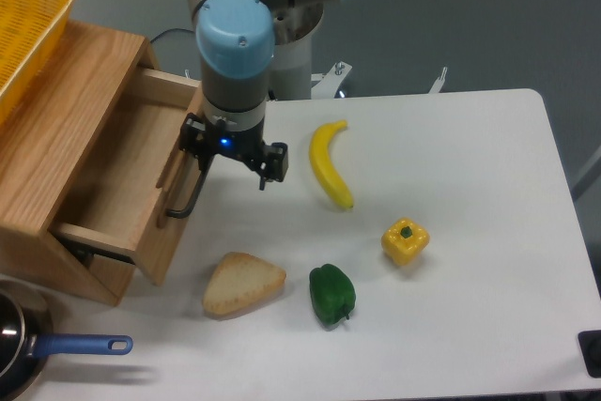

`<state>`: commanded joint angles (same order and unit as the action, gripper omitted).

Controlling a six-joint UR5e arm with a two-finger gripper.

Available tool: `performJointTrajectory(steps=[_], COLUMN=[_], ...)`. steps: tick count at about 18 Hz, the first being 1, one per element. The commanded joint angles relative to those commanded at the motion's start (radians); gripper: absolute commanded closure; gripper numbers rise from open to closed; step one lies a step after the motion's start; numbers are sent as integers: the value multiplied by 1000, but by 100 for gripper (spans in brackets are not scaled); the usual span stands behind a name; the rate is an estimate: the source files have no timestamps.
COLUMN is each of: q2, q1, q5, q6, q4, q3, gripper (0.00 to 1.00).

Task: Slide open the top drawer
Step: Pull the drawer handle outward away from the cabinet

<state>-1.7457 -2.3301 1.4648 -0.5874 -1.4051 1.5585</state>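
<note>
One drawer (122, 180) stands pulled well out of the wooden cabinet (56, 147), its bare inside showing. At its front the claw (202, 152) sits over the black bar handle (188, 192); I cannot tell if it clamps it

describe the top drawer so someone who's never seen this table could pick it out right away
Start at the light wooden cabinet on the table's left edge, under the yellow basket. The top drawer is its pulled-out tray showing a bare wood interior. Its black bar handle, at the gripper, sets it apart.
</note>
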Motion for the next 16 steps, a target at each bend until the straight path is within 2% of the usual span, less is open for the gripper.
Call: performJointTrajectory(steps=[16], q2=[-5], q1=[-81], q5=[28], q6=[-83], q4=[-2], q3=[-17], gripper=[0])
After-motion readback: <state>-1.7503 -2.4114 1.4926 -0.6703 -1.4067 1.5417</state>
